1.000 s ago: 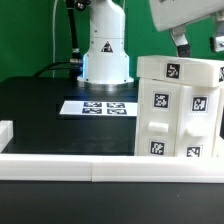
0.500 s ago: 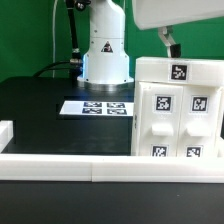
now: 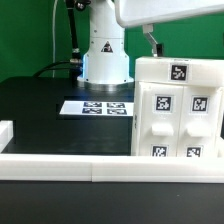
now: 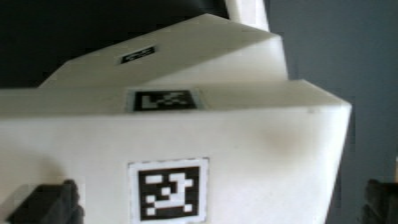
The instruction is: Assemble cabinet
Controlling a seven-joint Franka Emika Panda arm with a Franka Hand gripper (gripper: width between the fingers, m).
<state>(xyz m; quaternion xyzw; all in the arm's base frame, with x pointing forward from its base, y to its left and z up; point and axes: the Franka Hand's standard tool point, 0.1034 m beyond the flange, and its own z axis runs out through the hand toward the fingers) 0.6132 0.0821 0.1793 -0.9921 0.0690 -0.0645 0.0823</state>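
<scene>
Cabinet (image 3: 178, 108) stands upright at the exterior view's right, against the table rim (image 3: 70, 166); gripper (image 4: 217, 205) hovers above it, fingers (image 4: 45, 204) spread wide, holding nothing; marker board (image 3: 97, 107) lies beside it.

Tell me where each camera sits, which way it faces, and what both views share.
Exterior view: off the arm, low at the table's white rim, facing the robot base, marker board and cabinet; arm overhead.
Wrist view: on the wrist, looking down onto the cabinet; dark fingertips at the picture's edges.
Shared: the tagged cabinet.
</scene>
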